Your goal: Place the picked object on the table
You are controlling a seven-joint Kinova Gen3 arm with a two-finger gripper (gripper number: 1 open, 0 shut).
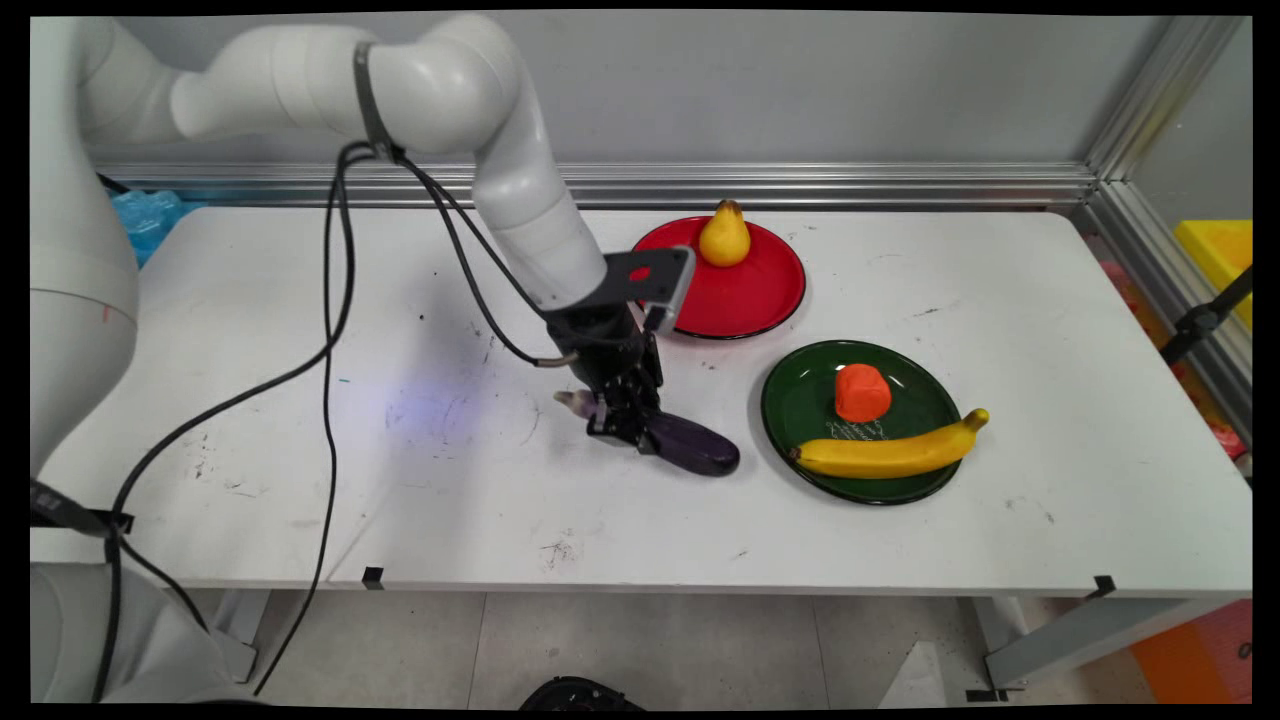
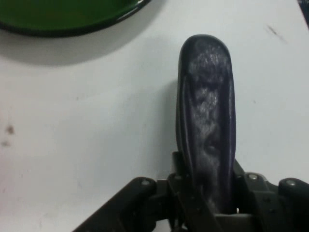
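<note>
A dark purple eggplant (image 1: 695, 450) lies on the white table (image 1: 300, 300), its pale stem end pointing left. My gripper (image 1: 622, 425) is down at the stem half, its fingers pressed against both sides of the eggplant, shut on it. In the hand view the eggplant (image 2: 207, 106) runs up from between the fingers of the gripper (image 2: 207, 166), its rounded end toward the green plate (image 2: 72, 19). The eggplant looks to be resting on the table.
Just right of the eggplant stands a green plate (image 1: 790, 400) holding a banana (image 1: 885, 455) and an orange block (image 1: 862, 392). Behind the gripper is a red plate (image 1: 760, 290) with a yellow pear (image 1: 724, 237). Black cables (image 1: 330, 330) hang on the left.
</note>
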